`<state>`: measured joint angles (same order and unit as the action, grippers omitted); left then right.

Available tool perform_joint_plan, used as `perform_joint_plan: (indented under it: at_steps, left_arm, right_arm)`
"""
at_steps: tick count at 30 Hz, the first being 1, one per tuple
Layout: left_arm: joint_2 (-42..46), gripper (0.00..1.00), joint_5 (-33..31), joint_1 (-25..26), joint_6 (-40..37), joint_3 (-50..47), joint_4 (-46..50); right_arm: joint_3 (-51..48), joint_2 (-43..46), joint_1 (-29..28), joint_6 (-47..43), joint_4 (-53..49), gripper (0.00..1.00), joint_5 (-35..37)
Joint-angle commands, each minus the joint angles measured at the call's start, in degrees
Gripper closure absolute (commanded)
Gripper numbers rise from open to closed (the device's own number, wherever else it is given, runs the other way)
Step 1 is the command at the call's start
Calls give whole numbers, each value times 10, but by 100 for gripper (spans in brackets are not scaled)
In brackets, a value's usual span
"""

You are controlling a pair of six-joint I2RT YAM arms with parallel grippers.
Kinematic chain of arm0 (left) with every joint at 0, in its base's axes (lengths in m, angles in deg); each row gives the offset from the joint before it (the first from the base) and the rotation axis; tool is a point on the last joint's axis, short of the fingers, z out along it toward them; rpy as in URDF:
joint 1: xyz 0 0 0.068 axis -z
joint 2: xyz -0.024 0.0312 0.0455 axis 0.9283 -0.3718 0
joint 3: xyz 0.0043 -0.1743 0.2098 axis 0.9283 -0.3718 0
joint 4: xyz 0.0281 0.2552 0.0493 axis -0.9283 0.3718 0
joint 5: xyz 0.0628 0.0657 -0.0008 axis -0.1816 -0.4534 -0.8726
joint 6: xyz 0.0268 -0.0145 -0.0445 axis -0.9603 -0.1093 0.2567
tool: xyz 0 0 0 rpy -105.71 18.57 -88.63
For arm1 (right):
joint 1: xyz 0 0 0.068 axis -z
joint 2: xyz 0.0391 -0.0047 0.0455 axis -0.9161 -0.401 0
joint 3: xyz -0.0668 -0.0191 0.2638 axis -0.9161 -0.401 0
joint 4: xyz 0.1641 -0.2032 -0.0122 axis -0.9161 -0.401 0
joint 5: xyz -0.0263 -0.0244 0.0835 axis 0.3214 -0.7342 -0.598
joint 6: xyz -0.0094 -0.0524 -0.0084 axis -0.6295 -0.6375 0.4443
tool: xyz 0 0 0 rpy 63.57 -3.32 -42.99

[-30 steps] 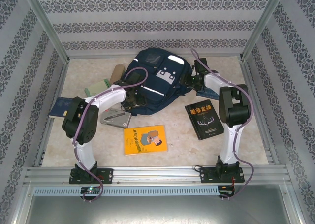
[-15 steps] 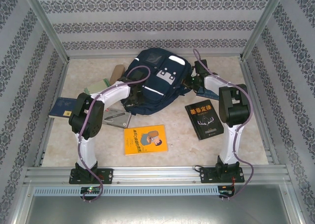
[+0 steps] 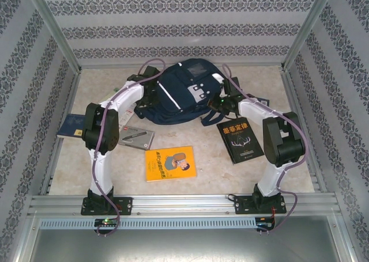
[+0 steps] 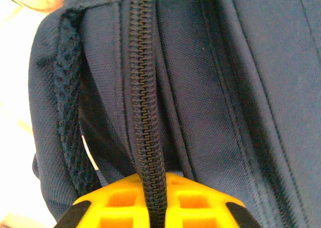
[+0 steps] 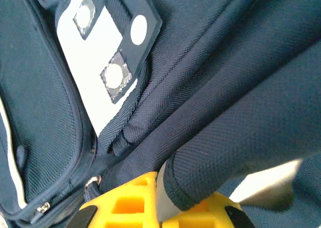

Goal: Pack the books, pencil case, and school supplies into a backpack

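Left claw: yellow fingers nipped onto the backpack, its zipper track running up from between them; it grips at the bag's 10 o'clock edge.
Right claw: closed tight, pinching a fold of the bag's navy fabric at its 3 o'clock side.
Backpack: lies at 12 o'clock on the table, between both arms.
Orange-yellow book: flat, at 6 o'clock from the bag.
Black book: at 4 o'clock.
Navy book: at 8 o'clock, well apart.
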<state>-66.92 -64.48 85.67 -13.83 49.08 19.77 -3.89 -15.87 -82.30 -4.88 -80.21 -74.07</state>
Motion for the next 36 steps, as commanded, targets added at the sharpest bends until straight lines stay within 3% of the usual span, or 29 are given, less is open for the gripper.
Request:
perform_joint_plan:
  at_steps: [1, 3, 4, 9, 17, 24, 36]
  left_arm:
    - [6, 65, -10, 5, -27, 27, -12]
    - [39, 41, 3, 6, -21, -8, -40]
    - [58, 36, 5, 9, -18, -29, -53]
    - [182, 30, -12, 49, 4, -179, -140]
    - [305, 33, -79, 183, 49, -389, -288]
    - [292, 39, -136, 273, 67, -459, -392]
    - [251, 40, -179, 306, 94, -467, -422]
  right_arm:
    - [-14, 21, -40, 59, 27, 100, -43]
    - [-15, 21, -49, 104, 38, 100, -42]
    - [-14, 21, -52, 121, 42, 100, -43]
    - [0, 32, -65, 166, 45, 100, -28]
    - [7, 37, -68, 194, 47, 100, -42]
    - [13, 35, -69, 205, 39, 100, -56]
    - [19, -63, -71, 164, 60, 100, -48]
